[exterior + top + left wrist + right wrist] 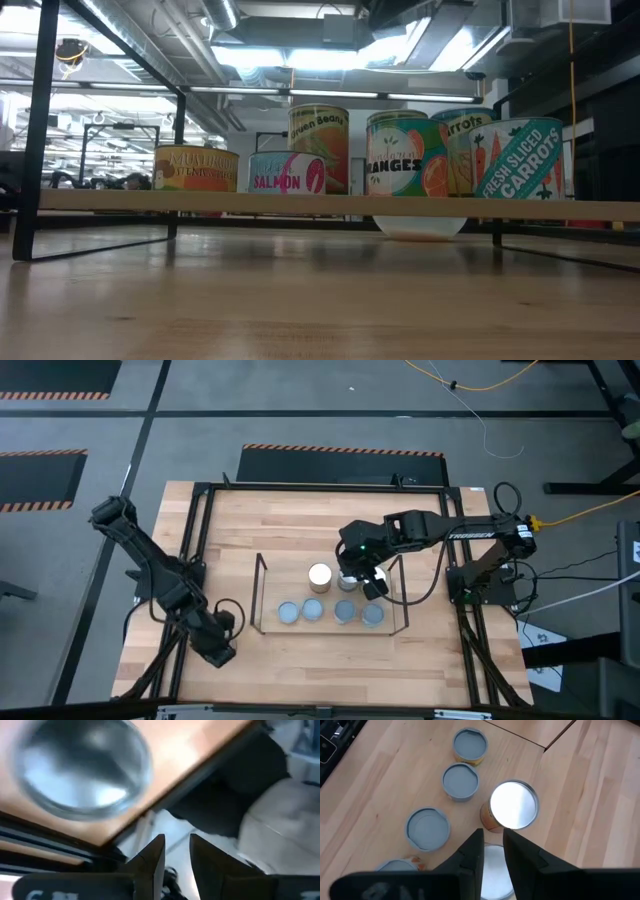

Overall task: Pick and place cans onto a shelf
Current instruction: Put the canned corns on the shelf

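Standing on the pale wooden table [300, 520], the low wooden shelf on thin black metal legs [262, 592] serves as the landmark. On the shelf, four small upright cans with pale blue-grey round tops [330, 611] are set in a row along its front edge. Behind that row, a taller can with a bright silver top [320, 575] is seen, and just beside it stands a white-topped can [349, 582]. The right gripper [362, 582] is positioned directly over the white-topped can, above the shelf; in the right wrist view its dark fingers [470, 855] are parted only by a narrow gap above the white top [495, 872], with nothing held. The left gripper [217, 650] is moving outside the shelf, at the table's front left edge, its fingers [152, 860] slightly apart and empty.
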{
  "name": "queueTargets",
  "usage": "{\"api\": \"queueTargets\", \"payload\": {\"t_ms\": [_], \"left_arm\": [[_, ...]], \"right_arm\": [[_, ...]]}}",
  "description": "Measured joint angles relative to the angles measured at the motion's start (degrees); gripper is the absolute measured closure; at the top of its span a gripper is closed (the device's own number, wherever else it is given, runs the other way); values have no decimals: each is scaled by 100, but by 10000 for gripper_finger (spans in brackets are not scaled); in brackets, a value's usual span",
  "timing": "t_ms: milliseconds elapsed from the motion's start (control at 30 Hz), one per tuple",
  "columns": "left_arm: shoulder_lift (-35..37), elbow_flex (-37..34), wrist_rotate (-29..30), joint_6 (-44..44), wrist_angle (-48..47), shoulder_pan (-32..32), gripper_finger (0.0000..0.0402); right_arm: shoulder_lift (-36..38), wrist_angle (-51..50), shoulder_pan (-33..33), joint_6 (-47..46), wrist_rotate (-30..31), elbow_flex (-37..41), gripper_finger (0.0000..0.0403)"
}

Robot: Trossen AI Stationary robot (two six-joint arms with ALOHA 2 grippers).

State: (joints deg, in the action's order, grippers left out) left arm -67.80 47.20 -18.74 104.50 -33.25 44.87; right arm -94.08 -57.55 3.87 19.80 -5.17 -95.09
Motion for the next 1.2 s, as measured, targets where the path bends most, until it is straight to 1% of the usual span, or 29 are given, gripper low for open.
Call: {"api": "queueTargets", "payload": {"t_ms": [167, 233, 433, 667, 800, 1033, 1200], "left_arm": [[-7, 0, 763, -8, -564, 36, 319], [-5, 0, 1020, -11, -605, 36, 319], [-3, 0, 1486, -157, -600, 73, 319], [-3, 0, 1680, -152, -611, 72, 319], [-116, 0, 1666, -155, -611, 74, 319], [-346, 0, 1615, -122, -518, 257, 319], [-383, 1, 1552, -112, -508, 290, 319]], "right_arm": [[0, 68, 1, -1, -2, 0, 325], [0, 72, 1, -1, -2, 0, 325], [0, 71, 1, -10, -2, 0, 325], [0, 70, -1, -21, -2, 0, 325], [0, 69, 1, -22, -2, 0, 325], [0, 69, 1, -21, -2, 0, 325], [0, 72, -1, -23, -2, 2, 325]]}}
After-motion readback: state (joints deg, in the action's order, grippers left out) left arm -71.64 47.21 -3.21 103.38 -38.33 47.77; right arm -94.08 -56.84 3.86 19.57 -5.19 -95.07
